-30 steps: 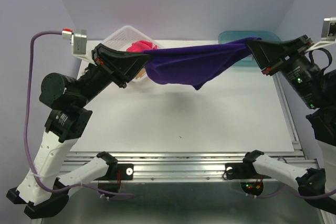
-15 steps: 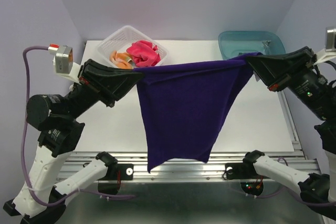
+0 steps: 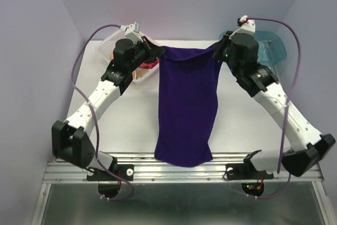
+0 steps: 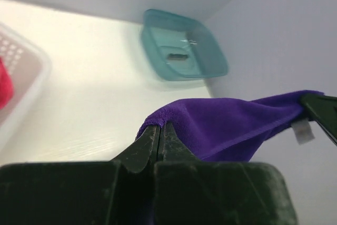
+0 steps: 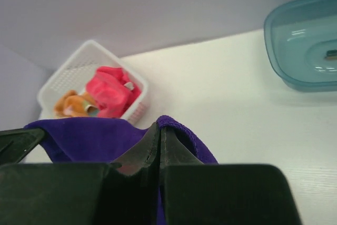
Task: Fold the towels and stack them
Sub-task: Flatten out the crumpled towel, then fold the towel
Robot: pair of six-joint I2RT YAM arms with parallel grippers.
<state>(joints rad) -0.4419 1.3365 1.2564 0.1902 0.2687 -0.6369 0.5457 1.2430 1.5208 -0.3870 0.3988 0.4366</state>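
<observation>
One deep purple towel (image 3: pixel 185 111) is stretched by its two far corners between the arms, over the far part of the white surface (image 3: pixel 247 125). Its body runs toward the near edge, where the lower hem reaches the front rim; how much of it rests flat cannot be told. The left fingers (image 4: pixel 149 145) are pinched tight on one top corner and the right fingers (image 5: pixel 149 143) on the other, with the top hem sagging slightly between them. The cloth looks light, soft and limp, with no stiffness of its own. It will likely follow wherever its corners go and crumple if let slack, so the corners and hemmed edges seem the best places to hold. A hot pink towel (image 5: pixel 113 94) and a peach towel (image 5: pixel 73 105) lie bunched in the white mesh basket (image 5: pixel 87 59) at far left. A teal tray (image 5: pixel 305 46) sits at far right.
</observation>
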